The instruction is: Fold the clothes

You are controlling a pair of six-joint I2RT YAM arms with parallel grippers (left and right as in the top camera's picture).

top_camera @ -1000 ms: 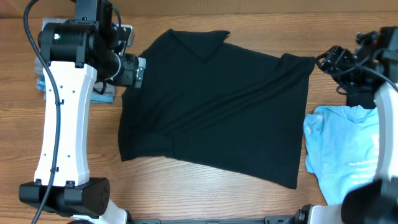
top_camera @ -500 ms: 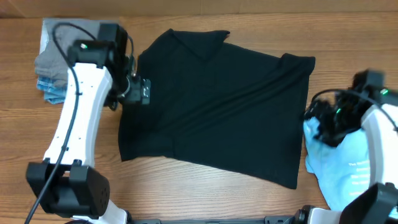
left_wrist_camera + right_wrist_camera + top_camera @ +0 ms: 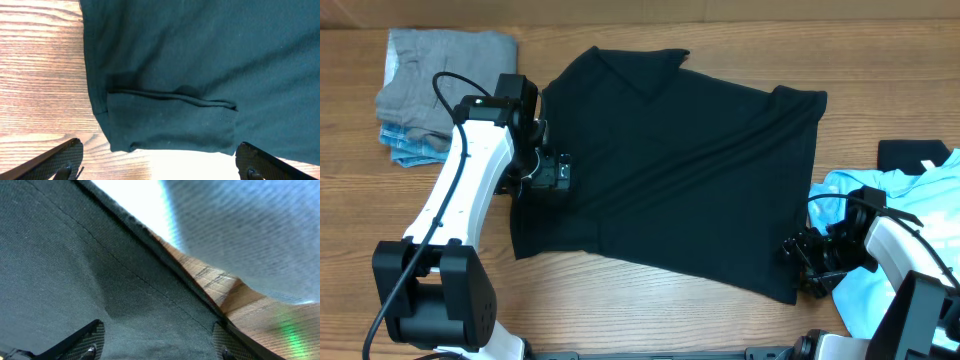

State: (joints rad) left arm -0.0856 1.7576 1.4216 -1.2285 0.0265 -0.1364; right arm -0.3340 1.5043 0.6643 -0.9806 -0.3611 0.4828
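**Black shirt spread flat, a tool at each side**

Overhead: the black shirt (image 3: 670, 170) lies wide across the counter (image 3: 620, 300), collar on the far side. The left tool (image 3: 555, 172) is over its left edge, and the right tool (image 3: 805, 262) is at its near right corner beside the blue tee (image 3: 890, 250).
Left wrist: the left tool is released and empty, with the folded sleeve (image 3: 170, 125) just ahead.
Right wrist: the right tool's jaws stand apart over the hem (image 3: 150, 270), grasping nothing.

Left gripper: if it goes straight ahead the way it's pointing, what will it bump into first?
Probably the black shirt: its sleeve lies between the left gripper's open jaws. How near is unclear.
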